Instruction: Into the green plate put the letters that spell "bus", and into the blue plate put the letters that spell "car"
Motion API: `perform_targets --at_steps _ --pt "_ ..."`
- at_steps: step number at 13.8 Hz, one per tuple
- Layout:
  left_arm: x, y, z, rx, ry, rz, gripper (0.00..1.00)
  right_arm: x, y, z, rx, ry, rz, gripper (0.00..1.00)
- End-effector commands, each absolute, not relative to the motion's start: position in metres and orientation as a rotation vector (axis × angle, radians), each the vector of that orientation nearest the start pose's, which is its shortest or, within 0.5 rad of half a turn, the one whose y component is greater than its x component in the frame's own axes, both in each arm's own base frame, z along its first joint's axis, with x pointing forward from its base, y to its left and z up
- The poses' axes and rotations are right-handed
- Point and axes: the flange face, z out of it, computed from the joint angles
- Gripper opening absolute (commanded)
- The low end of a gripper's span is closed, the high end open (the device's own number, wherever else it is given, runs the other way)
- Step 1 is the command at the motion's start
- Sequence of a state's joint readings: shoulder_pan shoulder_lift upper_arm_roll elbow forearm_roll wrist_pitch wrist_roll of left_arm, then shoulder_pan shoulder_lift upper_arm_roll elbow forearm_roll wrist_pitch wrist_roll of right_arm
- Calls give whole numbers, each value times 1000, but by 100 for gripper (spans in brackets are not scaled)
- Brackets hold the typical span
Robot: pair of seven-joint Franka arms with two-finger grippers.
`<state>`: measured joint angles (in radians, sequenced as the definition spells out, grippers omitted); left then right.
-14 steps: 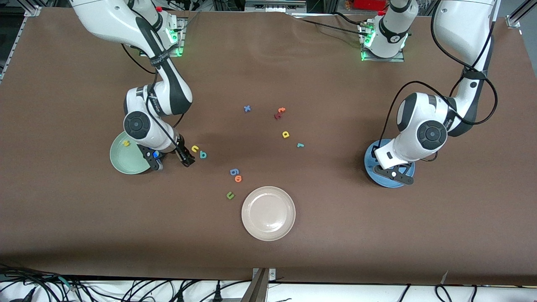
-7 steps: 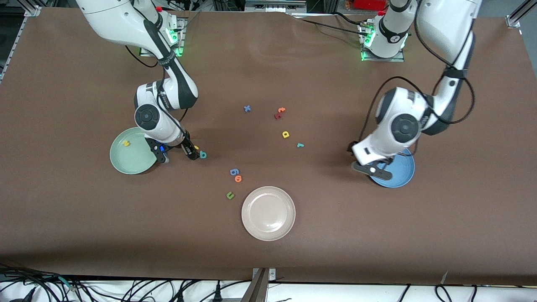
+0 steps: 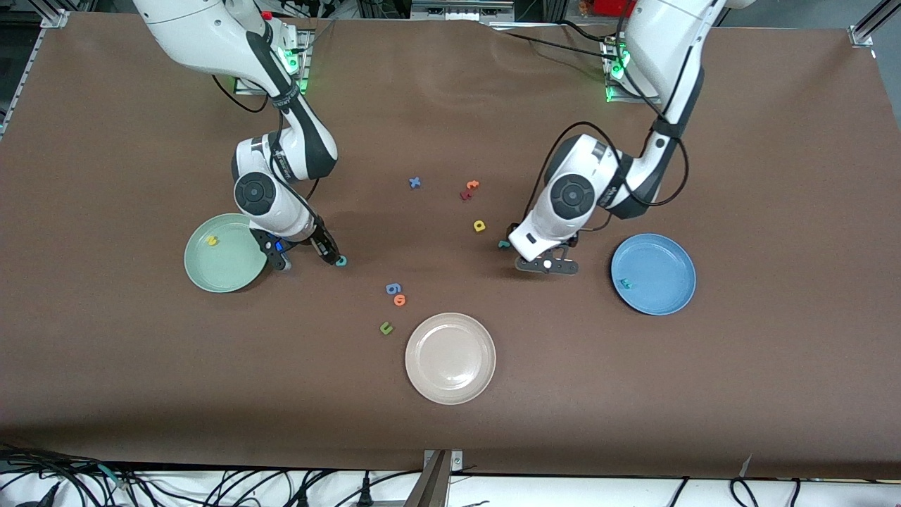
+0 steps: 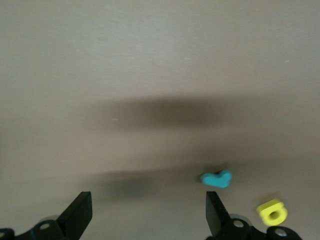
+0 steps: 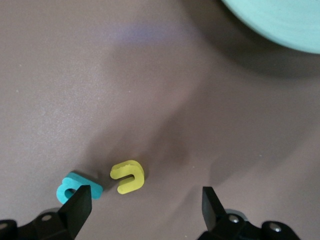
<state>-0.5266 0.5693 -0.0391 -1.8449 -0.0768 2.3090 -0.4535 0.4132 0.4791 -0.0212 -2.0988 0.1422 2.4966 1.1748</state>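
Teal foam shows three times: the "c" (image 3: 624,284) in the blue plate (image 3: 669,255), the "r" (image 4: 216,178) on the mat beside the yellow "a" (image 3: 479,226), and the "b" (image 5: 76,186) close beside the yellow "u" (image 5: 128,176). One yellow "s" (image 3: 211,241) lies in the green plate (image 3: 211,278). The left gripper (image 3: 543,265) hangs spread near the "r"; the right gripper (image 3: 304,255) is spread over the "u". Bare mat rings one cream plate (image 3: 450,327).
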Motion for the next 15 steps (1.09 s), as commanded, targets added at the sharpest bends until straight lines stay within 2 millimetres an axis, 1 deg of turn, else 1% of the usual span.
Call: perform_targets --at_steps 1,3,5,6,10,12,14,15 --pt "534 -358 200 -3162 -15 177 100 525 217 180 -2874 1261 164 98" --pt "526 -373 191 -3170 -39 149 99 525 216 178 -2909 1179 168 98" --pt "522 -379 186 -3177 -61 117 98 524 215 176 -2926 1144 169 97" --pt "518 -383 180 -3178 -65 111 96 524 214 175 -2933 1131 172 97" --pt "516 -387 174 -3180 -64 96 93 526 208 171 -2961 1076 172 97" --pt "515 -387 171 -3179 -64 100 78 527 203 169 -2973 1053 174 97" --pt "515 -387 171 -3178 -65 99 73 528 200 167 -2975 1058 175 97" --pt "515 -388 171 -3178 -65 99 68 528 200 169 -2974 1058 172 97"
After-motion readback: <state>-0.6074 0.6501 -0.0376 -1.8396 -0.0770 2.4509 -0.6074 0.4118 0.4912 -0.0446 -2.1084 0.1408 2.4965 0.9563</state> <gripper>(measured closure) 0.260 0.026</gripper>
